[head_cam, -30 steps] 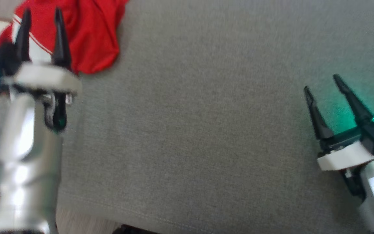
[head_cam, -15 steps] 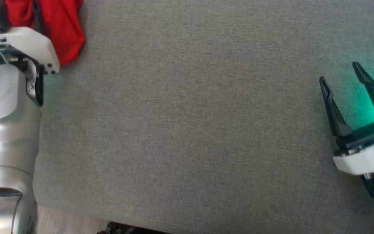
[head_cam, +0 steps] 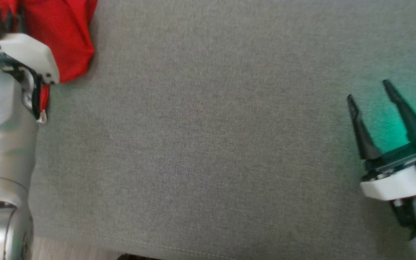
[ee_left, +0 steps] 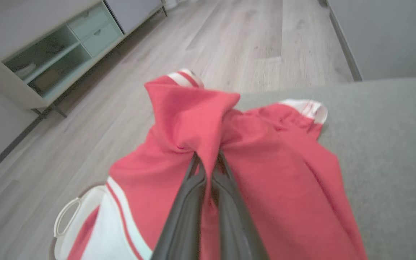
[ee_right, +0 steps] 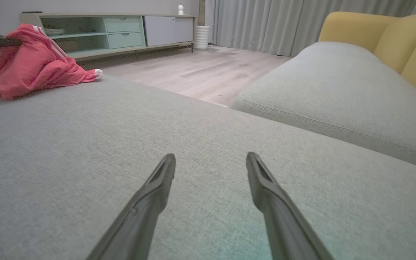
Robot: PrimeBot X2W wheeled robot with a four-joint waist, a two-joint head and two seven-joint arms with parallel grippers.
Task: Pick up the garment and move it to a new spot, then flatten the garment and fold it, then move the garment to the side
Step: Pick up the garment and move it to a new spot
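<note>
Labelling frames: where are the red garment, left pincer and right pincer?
red garment (ee_left: 284, 159), left wrist view, its draped right side.
left pincer (ee_left: 208, 157), left wrist view, midway between fingertips.
right pincer (ee_right: 211, 156), right wrist view, midway between fingertips.

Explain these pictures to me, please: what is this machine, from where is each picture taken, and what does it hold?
This is a wheeled robot with two arms. One picture looks down from a camera on its head. The other two come from cameras on its wrists and look along each hand's two dark fingers. A grey cushion lies before it. The left hand is shut on a fold of a red garment at the cushion's edge. The right hand is open over the cushion and holds nothing.
</note>
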